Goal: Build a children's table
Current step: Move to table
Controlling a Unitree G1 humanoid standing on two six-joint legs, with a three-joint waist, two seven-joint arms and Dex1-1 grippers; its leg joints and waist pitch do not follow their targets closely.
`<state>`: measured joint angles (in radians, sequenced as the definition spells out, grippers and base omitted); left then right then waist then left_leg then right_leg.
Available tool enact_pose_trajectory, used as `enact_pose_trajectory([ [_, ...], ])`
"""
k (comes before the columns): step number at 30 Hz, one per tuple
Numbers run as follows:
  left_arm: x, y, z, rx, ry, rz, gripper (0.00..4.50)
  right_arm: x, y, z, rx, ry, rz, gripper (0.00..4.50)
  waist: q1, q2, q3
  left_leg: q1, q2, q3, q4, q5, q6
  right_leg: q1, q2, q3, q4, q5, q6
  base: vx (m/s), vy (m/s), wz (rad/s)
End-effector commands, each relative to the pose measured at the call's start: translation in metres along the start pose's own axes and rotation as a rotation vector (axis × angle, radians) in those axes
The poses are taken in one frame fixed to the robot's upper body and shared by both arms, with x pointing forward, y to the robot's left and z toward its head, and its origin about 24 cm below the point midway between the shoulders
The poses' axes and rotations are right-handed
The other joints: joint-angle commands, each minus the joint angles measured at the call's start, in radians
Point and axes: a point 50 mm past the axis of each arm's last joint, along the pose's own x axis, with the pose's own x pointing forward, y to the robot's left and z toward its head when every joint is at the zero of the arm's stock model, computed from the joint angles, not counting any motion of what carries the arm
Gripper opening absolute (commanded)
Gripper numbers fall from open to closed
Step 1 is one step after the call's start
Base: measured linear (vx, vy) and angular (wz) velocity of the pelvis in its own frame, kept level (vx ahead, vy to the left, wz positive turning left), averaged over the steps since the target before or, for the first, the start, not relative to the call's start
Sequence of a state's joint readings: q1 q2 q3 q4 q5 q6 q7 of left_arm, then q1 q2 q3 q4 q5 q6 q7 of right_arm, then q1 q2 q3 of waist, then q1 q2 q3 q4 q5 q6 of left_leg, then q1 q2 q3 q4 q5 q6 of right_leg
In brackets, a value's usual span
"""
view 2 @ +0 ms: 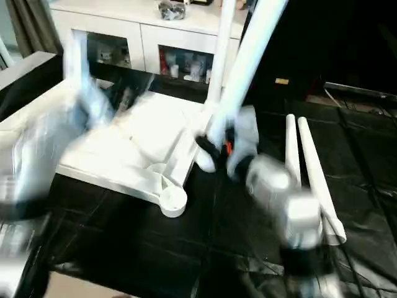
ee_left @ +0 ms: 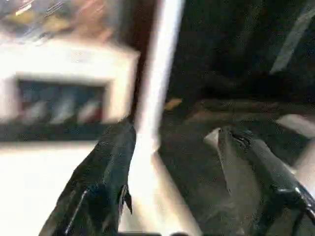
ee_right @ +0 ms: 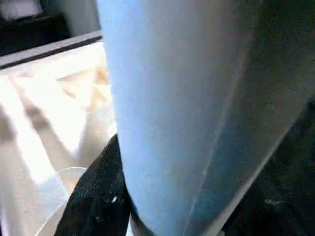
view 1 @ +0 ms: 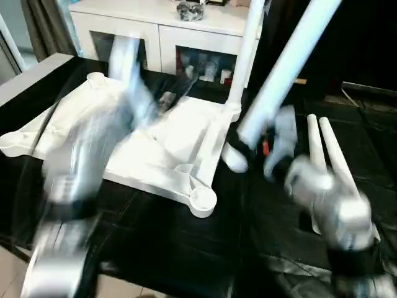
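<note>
tabletop [view 1: 155, 149] white, legs [view 1: 332, 155] white; work surface [view 1: 155, 248] black, glossy; cabinet [view 1: 161, 25] white with dark glass doors; gripper fingers [ee_left: 98, 187] black; forearms [view 1: 341, 211] silver.

A: Describe the work surface.
B: A black, glossy, wrinkled sheet [view 1: 186, 248] covers it.

A: Furniture behind?
B: A white cabinet [view 1: 161, 25] with glass doors; small items stand inside. A curtain [view 1: 43, 28] hangs beside it.

A: Floor?
B: Light-coloured flooring [view 1: 124, 288] at the near edge.
</note>
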<state>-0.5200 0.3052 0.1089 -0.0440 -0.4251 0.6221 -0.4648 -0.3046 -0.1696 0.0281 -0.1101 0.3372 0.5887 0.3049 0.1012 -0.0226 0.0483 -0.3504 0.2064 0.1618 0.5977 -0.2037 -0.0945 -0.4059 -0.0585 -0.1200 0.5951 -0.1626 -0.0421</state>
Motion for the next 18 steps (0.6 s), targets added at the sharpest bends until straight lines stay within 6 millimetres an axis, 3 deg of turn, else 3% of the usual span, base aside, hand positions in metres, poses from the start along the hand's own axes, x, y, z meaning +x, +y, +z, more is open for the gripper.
enact_pose_trajectory([
  [1, -0.005, -0.003, 0.003, 0.105, -0.024, 0.046, 3.02, -0.005, -0.005, 0.008, -0.021, -0.058, -0.088, 1.92, -0.003, 0.014, -0.067, 0.001, 0.024, -0.004, -0.068, -0.103, -0.016, 0.063, -0.078, 0.060, -0.072, -0.264, -0.038, 0.000, 0.000, 0.00],
  [3, -0.011, 0.000, -0.007, 0.141, 0.002, 0.085, 3.02, -0.008, -0.006, 0.003, -0.022, -0.055, -0.124, 1.92, -0.005, 0.014, -0.063, 0.009, 0.021, -0.002, -0.069, -0.148, -0.015, 0.058, -0.077, 0.060, -0.083, -0.330, -0.022, 0.000, 0.000, 0.00],
  [5, -0.025, 0.006, -0.035, 0.212, 0.067, 0.182, 3.02, -0.014, -0.006, -0.010, -0.021, -0.040, -0.170, 1.92, -0.010, 0.015, -0.057, 0.004, 0.020, -0.005, -0.075, -0.182, -0.012, 0.058, -0.077, 0.059, -0.094, -0.387, 0.015, 0.000, 0.000, 0.00],
  [7, -0.028, 0.006, -0.044, 0.219, 0.072, 0.214, 3.02, -0.017, -0.006, -0.013, -0.035, -0.067, -0.196, 1.92, -0.014, 0.017, -0.061, 0.004, 0.015, -0.004, -0.072, -0.190, -0.011, 0.058, -0.076, 0.058, -0.097, -0.409, 0.031, 0.000, 0.000, 0.00],
  [8, -0.029, 0.006, -0.048, 0.200, 0.067, 0.227, 3.02, -0.019, -0.007, -0.018, -0.008, -0.066, -0.217, 1.92, -0.011, 0.023, -0.063, 0.002, 0.013, -0.003, -0.070, -0.183, -0.006, 0.058, -0.081, 0.061, -0.096, -0.405, 0.030, 0.000, 0.000, 0.00],
  [10, -0.030, 0.007, -0.051, 0.186, 0.062, 0.257, 3.02, -0.021, -0.008, -0.023, 0.023, -0.064, -0.245, 1.92, -0.006, 0.015, -0.061, -0.003, 0.008, 0.000, -0.069, -0.182, 0.028, 0.063, -0.102, 0.073, -0.098, -0.449, 0.009, 0.000, 0.000, 0.00],
  [11, -0.029, 0.008, -0.052, 0.182, 0.064, 0.274, 3.02, -0.022, -0.009, -0.026, 0.043, -0.059, -0.257, 1.92, -0.001, 0.006, -0.067, 0.032, -0.001, 0.038, -0.037, -0.199, 0.015, 0.037, -0.095, 0.139, -0.104, -0.511, -0.011, 0.000, 0.000, 0.00],
  [12, -0.029, 0.008, -0.052, 0.185, 0.061, 0.283, 3.02, -0.023, -0.009, -0.028, 0.052, -0.058, -0.272, 1.92, 0.009, -0.003, -0.059, 0.016, -0.010, 0.036, -0.029, -0.208, 0.022, 0.053, -0.103, 0.170, -0.106, -0.528, -0.028, 0.000, 0.000, 0.00],
  [13, -0.029, 0.008, -0.052, 0.188, 0.060, 0.292, 3.02, -0.023, -0.009, -0.029, 0.056, -0.056, -0.280, 1.92, 0.030, -0.008, -0.050, 0.033, -0.012, 0.029, 0.017, -0.239, 0.033, 0.042, -0.135, 0.245, -0.135, -0.656, -0.043, -0.013, 0.047, -0.34],
  [14, -0.029, 0.007, -0.053, 0.197, 0.058, 0.298, 3.02, -0.023, -0.009, -0.031, 0.053, -0.053, -0.293, 1.92, 0.052, -0.014, -0.043, 0.017, -0.022, 0.005, 0.059, -0.238, 0.041, 0.062, -0.159, 0.329, -0.152, -0.749, -0.068, -0.019, 0.087, -0.42],
  [15, -0.029, 0.007, -0.054, 0.199, 0.058, 0.298, 3.02, -0.023, -0.009, -0.031, 0.050, -0.052, -0.295, 1.92, 0.052, -0.014, -0.043, 0.017, -0.022, 0.005, 0.059, -0.238, 0.041, 0.062, -0.159, 0.329, -0.152, -0.749, -0.068, -0.019, 0.087, -0.42],
  [16, -0.029, 0.007, -0.054, 0.206, 0.057, 0.302, 3.02, -0.023, -0.009, -0.031, 0.044, -0.052, -0.298, 1.92, 0.064, -0.015, -0.040, -0.005, -0.044, -0.039, 0.092, -0.223, 0.033, 0.073, -0.132, 0.396, -0.151, -0.735, -0.115, -0.026, 0.153, -0.51],
  [17, -0.029, 0.007, -0.054, 0.206, 0.057, 0.302, 3.02, -0.023, -0.009, -0.031, 0.044, -0.052, -0.298, 1.92, 0.062, -0.015, -0.041, -0.007, -0.056, -0.048, 0.098, -0.223, 0.031, 0.072, -0.113, 0.410, -0.148, -0.711, -0.123, -0.045, 0.206, -0.49],
  [18, -0.030, 0.008, -0.054, 0.233, 0.060, 0.319, 3.02, -0.023, -0.008, -0.031, 0.045, -0.063, -0.302, 1.92, 0.052, 0.004, -0.041, 0.023, -0.075, -0.058, 0.065, -0.206, 0.052, 0.032, -0.033, 0.418, -0.147, -0.668, -0.092, -0.045, 0.206, -0.49],
])
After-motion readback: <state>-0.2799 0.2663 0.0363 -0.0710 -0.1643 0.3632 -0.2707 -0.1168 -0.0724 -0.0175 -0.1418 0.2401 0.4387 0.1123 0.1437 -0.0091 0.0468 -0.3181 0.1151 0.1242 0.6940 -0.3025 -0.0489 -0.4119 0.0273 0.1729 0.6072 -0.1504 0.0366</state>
